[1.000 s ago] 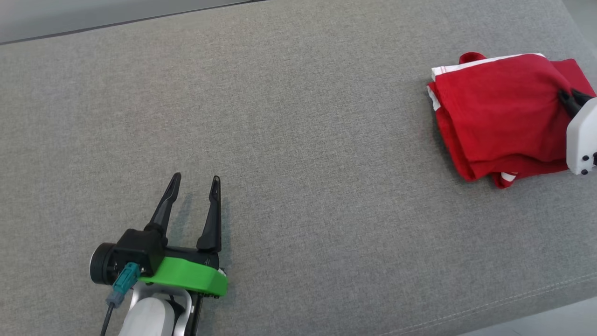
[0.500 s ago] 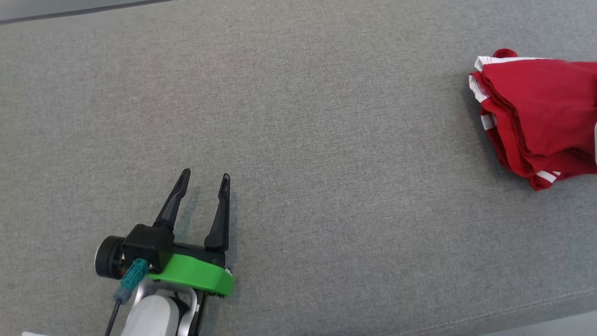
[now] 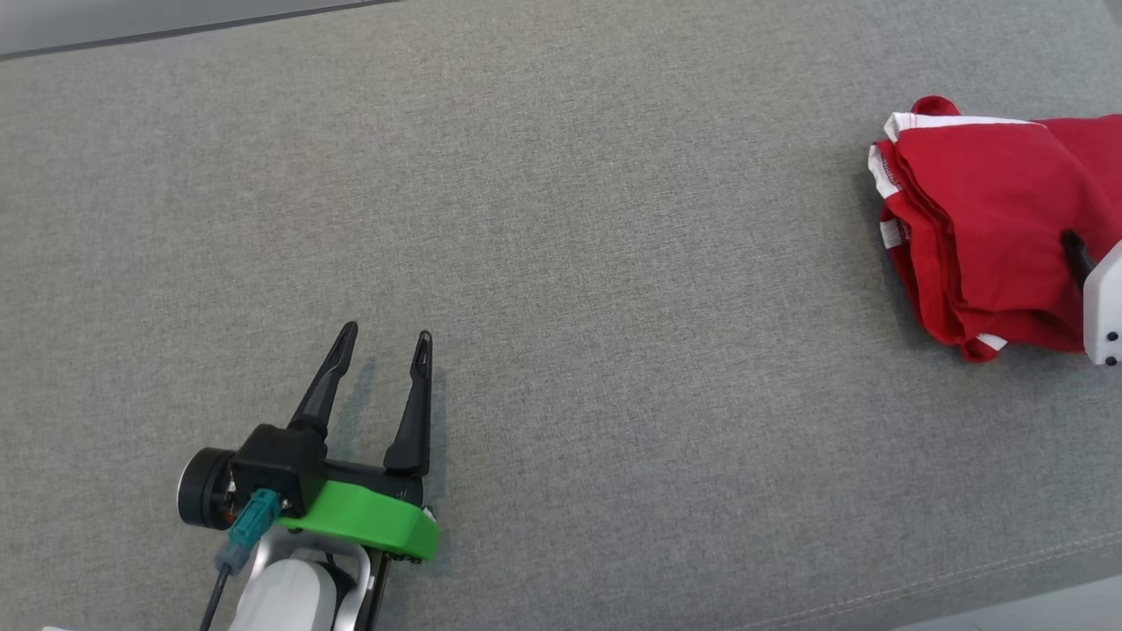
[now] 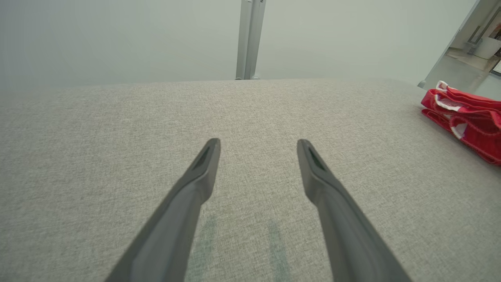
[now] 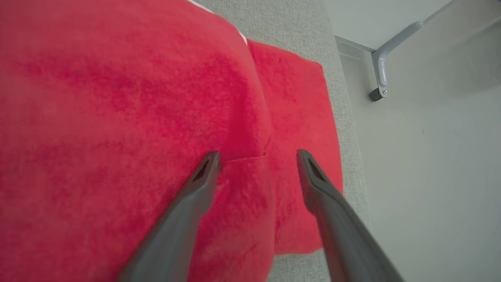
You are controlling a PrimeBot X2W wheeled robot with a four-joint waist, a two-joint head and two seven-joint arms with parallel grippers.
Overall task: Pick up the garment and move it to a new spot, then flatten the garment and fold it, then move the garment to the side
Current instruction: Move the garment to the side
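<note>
A red garment with white trim lies folded in a thick stack at the far right of the grey cushion, and its layered edge shows in the left wrist view. Over its right side hovers my right gripper, open, fingers spread above the red cloth with nothing between them. One dark finger and the white wrist housing show at the right edge of the head view. My left gripper rests open low over bare cushion at the lower left, far from the garment.
The grey cushion stretches wide between the two grippers. Its right edge runs just beyond the garment, with pale floor and a metal bracket past it. A seam and the front edge run along the lower right.
The head camera has shifted, so the garment sits differently in view. The right gripper's finger and white housing show at the right edge again. The left gripper stays open and still.
</note>
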